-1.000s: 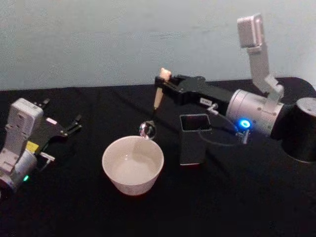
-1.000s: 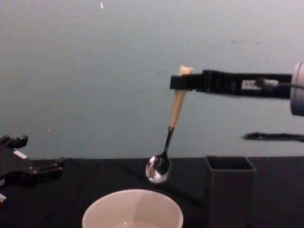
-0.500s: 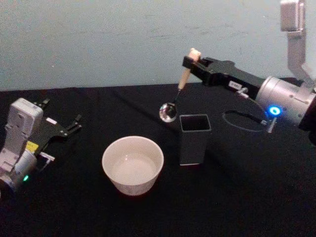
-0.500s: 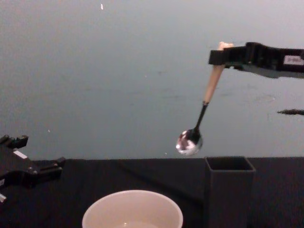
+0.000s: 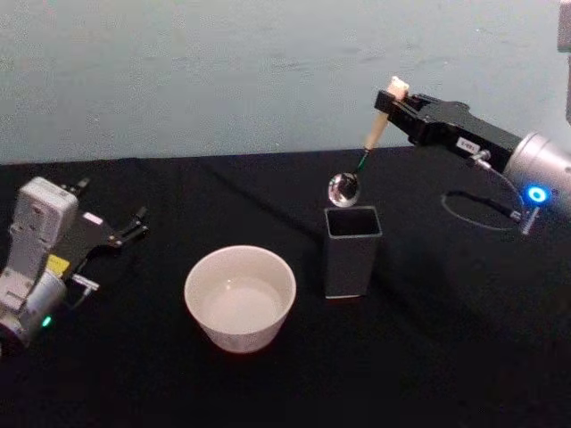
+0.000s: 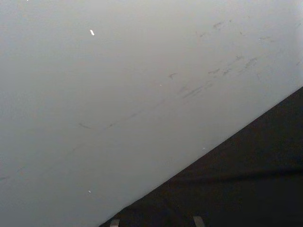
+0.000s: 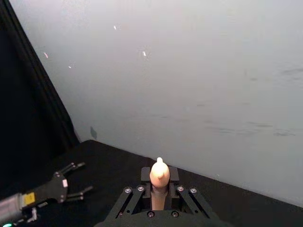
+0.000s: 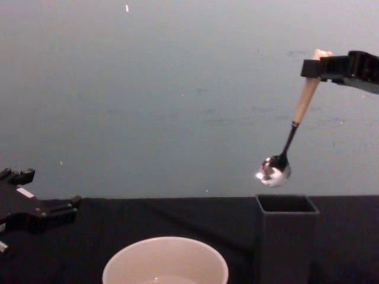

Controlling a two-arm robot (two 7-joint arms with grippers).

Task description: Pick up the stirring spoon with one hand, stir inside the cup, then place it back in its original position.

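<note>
Over on the left, the left gripper (image 5: 111,203) is held above the black table (image 5: 446,357), fingers spread and holding nothing. It sits well apart from everything the job needs, parked where it cannot get in the working arm's way.

Moving inward, the cup (image 5: 234,337) stands near the middle of the table, wide mouth up, with what looks like a shallow pool of liquid at the bottom. Nothing is in it or over it. That broad opening makes an easy target for a thin spoon.

Just to its right, close but not touching, stands the holder (image 5: 350,267), tall, dark and square, its narrow mouth open to the ceiling. It is a far tighter slot than the cup, so anything going in has to arrive nearly upright and well centred.

And there is the stirring spoon (image 8: 303,103), in the air! The shiny bowl hangs just above the holder's mouth in the chest view, toward its left edge and clear of the rim. The spoon leans, handle up and to the right.

Why the lean? The right gripper (image 5: 393,96) reaches in from the right and pinches the cream handle just under the bear head, fingers pressed on it. Gripped that high, the spoon dangles bowl-down, keeping the fingers clear of cup and holder alike. With the bowl over the holder rather than the cup, I'd judge this the holder end of the job.
</note>
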